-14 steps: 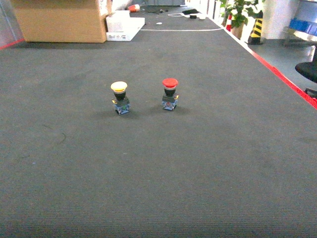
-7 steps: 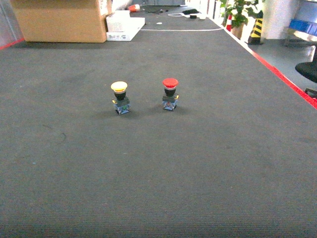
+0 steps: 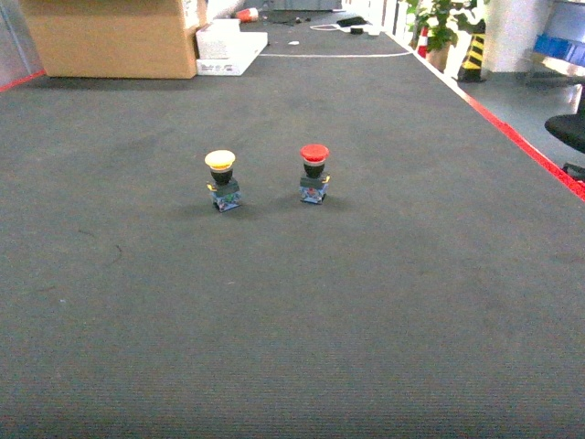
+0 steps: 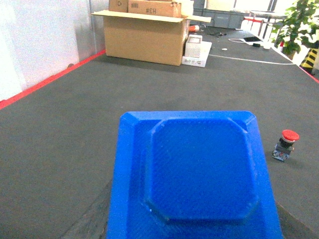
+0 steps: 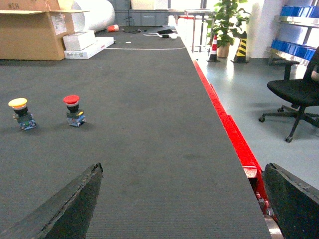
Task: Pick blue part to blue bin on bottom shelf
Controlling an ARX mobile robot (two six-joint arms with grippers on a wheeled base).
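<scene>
A large blue part (image 4: 199, 169), a flat moulded piece with a raised octagonal middle, fills the lower half of the left wrist view. My left gripper (image 4: 194, 221) is shut on it; only dark slivers of its fingers (image 4: 94, 216) show at either side. My right gripper (image 5: 179, 209) is open over bare dark mat, nothing between its fingers (image 5: 67, 209). Neither arm shows in the head view. A distant steel rack (image 5: 294, 20) at the far right carries blue bins (image 5: 298, 10); I cannot tell whether the task's bin or bottom shelf is there.
A yellow push button (image 3: 221, 179) and a red push button (image 3: 313, 172) stand upright on the dark mat (image 3: 292, 311). The mat's red edge (image 5: 224, 124) runs along the right. A cardboard box (image 3: 110, 37) and white boxes (image 3: 228, 46) sit at the back. An office chair (image 5: 296, 94) stands off the right side.
</scene>
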